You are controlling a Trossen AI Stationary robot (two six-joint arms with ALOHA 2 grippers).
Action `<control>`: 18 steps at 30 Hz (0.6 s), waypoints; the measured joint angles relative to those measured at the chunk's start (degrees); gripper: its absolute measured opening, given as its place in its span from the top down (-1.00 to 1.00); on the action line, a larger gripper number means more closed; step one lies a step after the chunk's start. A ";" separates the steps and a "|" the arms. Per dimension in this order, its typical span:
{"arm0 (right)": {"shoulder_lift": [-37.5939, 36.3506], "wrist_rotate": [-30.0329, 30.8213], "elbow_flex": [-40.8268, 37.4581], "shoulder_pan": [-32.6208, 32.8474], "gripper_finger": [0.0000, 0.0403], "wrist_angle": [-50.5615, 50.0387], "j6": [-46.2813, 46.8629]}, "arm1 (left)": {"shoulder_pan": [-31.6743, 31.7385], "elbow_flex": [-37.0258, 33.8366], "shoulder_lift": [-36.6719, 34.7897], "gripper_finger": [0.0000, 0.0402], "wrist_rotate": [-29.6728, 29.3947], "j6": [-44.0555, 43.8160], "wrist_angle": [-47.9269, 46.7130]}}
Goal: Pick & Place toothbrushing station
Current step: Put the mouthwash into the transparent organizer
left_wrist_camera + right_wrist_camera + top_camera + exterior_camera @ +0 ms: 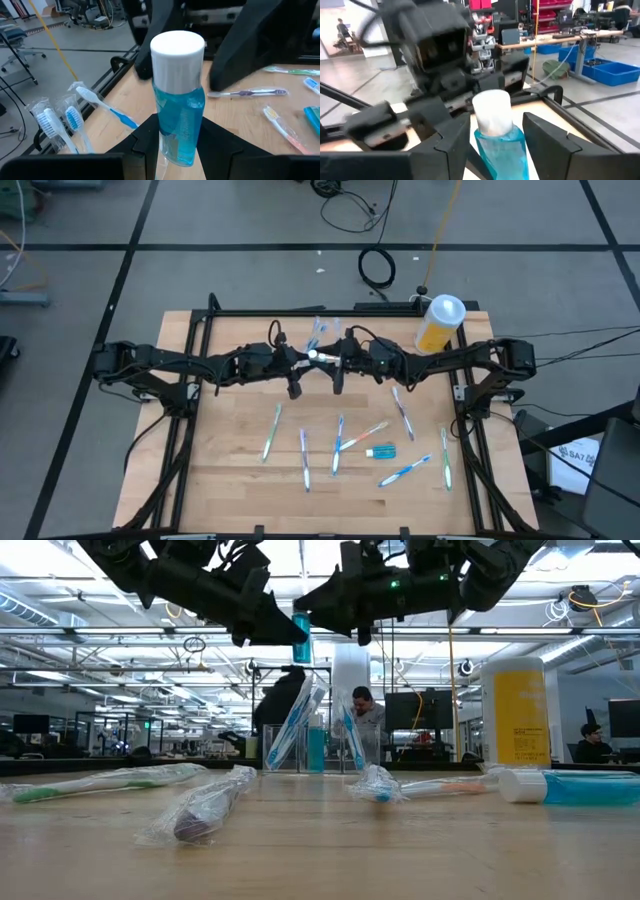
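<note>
A bottle of teal liquid with a white cap [177, 50] stands upright in the air over the table's middle, cap up. My left gripper [177, 152] is shut on it. My right gripper [495, 150] faces it from the right, open, with a finger on either side of the bottle [500, 147] below the cap. I cannot tell whether those fingers touch it. From above, the cap [313, 355] shows between both grippers. The clear cup [315, 745] stands on its base at the far middle, with wrapped toothbrushes leaning in it. Several toothbrushes [305, 455] and another teal bottle [385, 450] lie on the table. My left gripper pinches the bottle's lower body [175, 145] between its two fingers [145, 142]. The fingers come nearly level from the table's left. The bottle stands upright in the hold, cap on top, lifted clear of the table, and its lower end [301, 655] shows below the fingers.
A yellow bottle [440, 323] with a white cap stands at the far right corner. Wrapped toothbrushes [205, 810] lie across the near half of the wooden table [220, 480]. A black frame [195, 330] runs along the table's sides. People sit in the room beyond.
</note>
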 joint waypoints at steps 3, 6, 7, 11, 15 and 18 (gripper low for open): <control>0.57 0.06 0.95 -0.02 0.14 -0.90 -0.04 | -0.02 0.00 0.00 0.43 0.05 0.00 -0.01; 1.56 -0.02 3.33 -0.02 0.15 -0.33 -0.88 | -0.03 0.02 -0.02 0.43 0.02 0.00 -0.07; 1.77 -0.01 3.58 -0.02 0.15 -0.59 -1.54 | -0.02 0.02 -0.02 0.43 0.01 -0.01 -0.27; 1.96 0.00 4.03 0.00 0.15 -1.39 -2.71 | -0.04 -0.02 -0.01 0.43 0.02 0.01 -0.79; 1.87 0.24 4.24 0.00 0.15 -3.81 -2.61 | -0.02 0.02 -0.02 0.43 0.00 0.00 -1.89; 1.97 0.26 4.15 0.00 0.15 -4.30 -2.60 | -0.02 0.02 -0.02 0.43 0.00 0.00 -1.79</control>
